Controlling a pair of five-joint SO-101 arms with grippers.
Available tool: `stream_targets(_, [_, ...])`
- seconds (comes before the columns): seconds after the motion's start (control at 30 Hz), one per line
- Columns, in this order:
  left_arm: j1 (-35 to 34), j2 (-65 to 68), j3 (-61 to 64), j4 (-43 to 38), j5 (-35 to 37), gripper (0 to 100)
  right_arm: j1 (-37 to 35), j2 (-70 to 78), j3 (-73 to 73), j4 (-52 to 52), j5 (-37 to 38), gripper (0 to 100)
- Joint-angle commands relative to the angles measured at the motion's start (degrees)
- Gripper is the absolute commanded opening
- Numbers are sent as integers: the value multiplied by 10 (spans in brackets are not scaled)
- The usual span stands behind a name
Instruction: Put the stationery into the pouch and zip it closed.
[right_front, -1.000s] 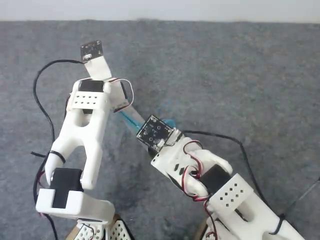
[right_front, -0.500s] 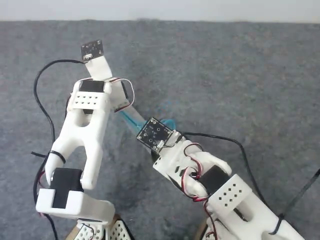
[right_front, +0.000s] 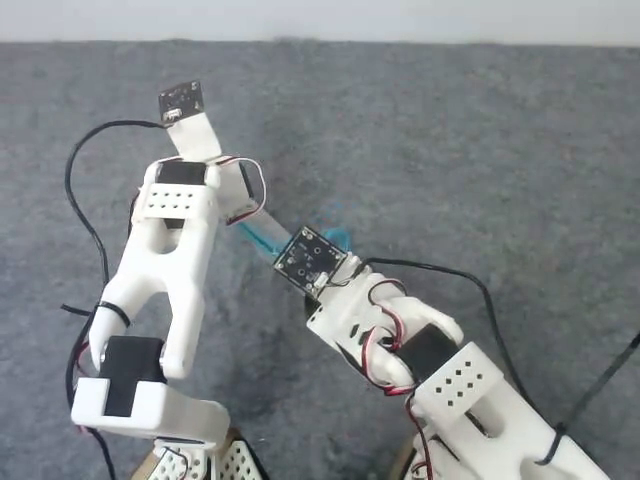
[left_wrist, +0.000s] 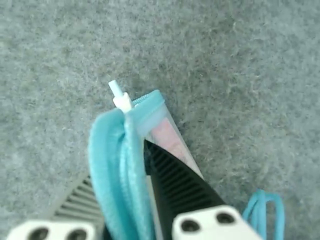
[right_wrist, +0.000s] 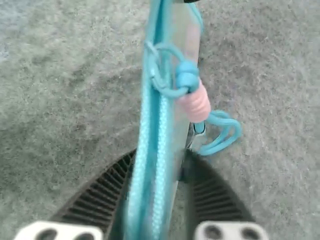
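Observation:
The teal pouch (right_front: 262, 237) hangs on edge between the two arms above the grey carpet. My left gripper (left_wrist: 122, 170) is shut on one end of the pouch (left_wrist: 117, 150), near the white zipper end (left_wrist: 119, 96). Something pink (left_wrist: 167, 141) shows through the pouch's clear side. My right gripper (right_wrist: 157, 160) is closing on the pouch (right_wrist: 160, 75) along its zipper edge. Just past its fingers (right_wrist: 215, 195) hang a pink bead (right_wrist: 195, 106) and a teal cord loop (right_wrist: 220, 131). In the high view the right wrist's camera board (right_front: 311, 258) hides that grip.
Grey carpet (right_front: 480, 150) covers the whole table, with open room to the right and at the back. A pale wall strip (right_front: 400, 18) runs along the far edge. Black cables (right_front: 85, 200) trail beside both arms.
The right arm has kept almost still, its gripper closing slightly, with the pouch still held. The left arm has kept still.

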Motion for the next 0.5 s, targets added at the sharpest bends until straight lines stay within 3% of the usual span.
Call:
stream_targets(0.0, [6, 13, 30, 3, -13, 13, 17, 0, -28, 9, -3, 17])
stream_targets(0.17, [-4, -10, 19, 12, -27, 13, 22, 0, -22, 36, 40, 7])
stream_targets(0.47, [-77, -175, 12, 70, -149, 66, 15, -5, -23, 95, 128, 7])
